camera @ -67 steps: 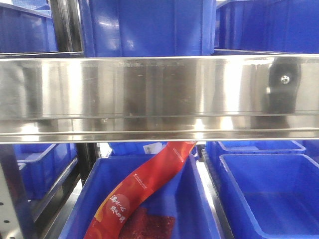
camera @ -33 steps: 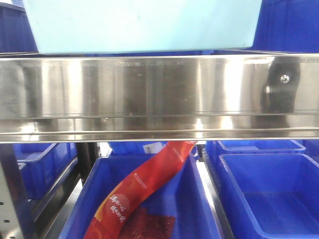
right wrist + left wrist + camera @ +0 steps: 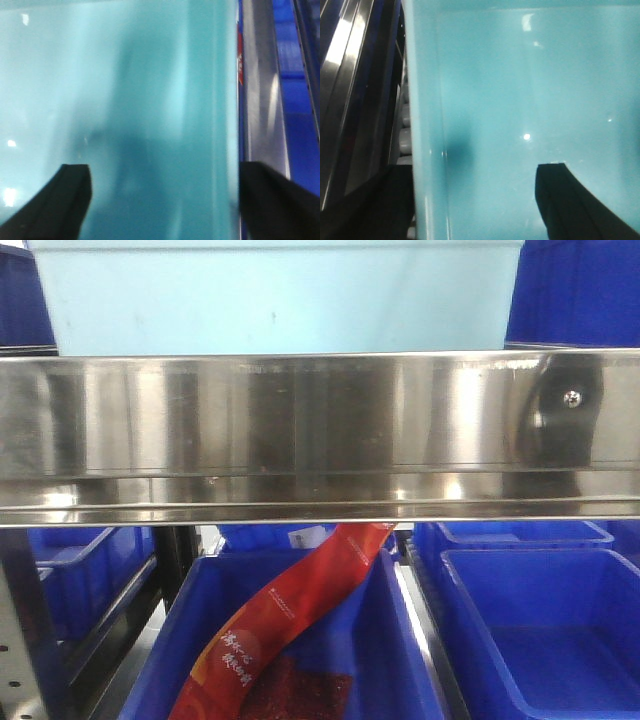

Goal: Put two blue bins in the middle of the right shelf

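While the front camera looked straight at the broad stainless-steel shelf rail [image 3: 320, 430], we saw a pale turquoise plastic bin [image 3: 280, 295] sitting just above it at 12 o'clock, its lower edge meeting the rail's top line; whether it rested on the shelf or hung just over it we could not tell. Dark blue plastic bins [image 3: 575, 290] stood behind it at 2 o'clock. Below the rail, a deep blue open bin [image 3: 300, 650] at 6 o'clock held a long red printed snack packet [image 3: 285, 615] leaning diagonally up toward the rail. Another deep blue bin [image 3: 545, 630] sat beside it at 4 o'clock, with nothing visible in the part we could see.

In the left wrist view, the left gripper [image 3: 475, 205] straddled the pale bin's side wall: one black finger [image 3: 570, 200] lay inside against the glossy turquoise surface at 5 o'clock, the other dark finger sat outside at 7 o'clock, so it was open around the wall. In the right wrist view, the right gripper [image 3: 165, 200] mirrored this, one black finger [image 3: 57, 200] inside at 7 o'clock and one outside the opposite wall at 5 o'clock, likewise open around that wall.
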